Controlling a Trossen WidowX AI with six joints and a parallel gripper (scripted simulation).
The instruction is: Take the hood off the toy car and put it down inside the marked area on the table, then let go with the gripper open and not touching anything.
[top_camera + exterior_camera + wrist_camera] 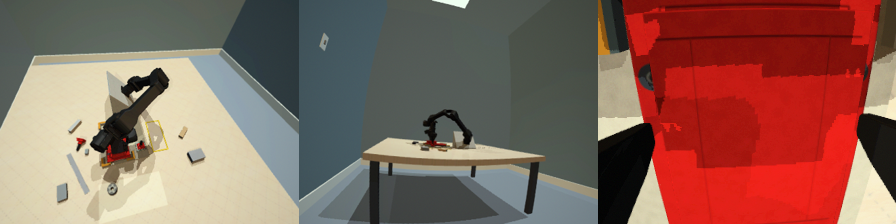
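Observation:
The toy car (pixel 119 155) (pixel 441 144) sits under the arm, which hides much of it in the top view. Its red hood (pixel 728 192) fills the middle of the wrist view, with a dark round bolt near each side edge. My gripper (pixel 758 128) (pixel 433 140) is open, low over the car, with one finger beside each long side of the hood and nothing held. Whether the fingertips touch the hood's sides cannot be told. The marked area, a yellow outline (pixel 163 135), lies on the table (pixel 224 183) right of the car in the top view.
Orange brackets (pixel 106 165) stand around the car. A small red part with a black knob (pixel 141 146) lies between car and outline. A grey panel (pixel 117 89) stands behind. Grey blocks (pixel 196 155) (pixel 62 192), a tan block (pixel 183 132), a round part (pixel 112 189) and a strip (pixel 78 174) lie around.

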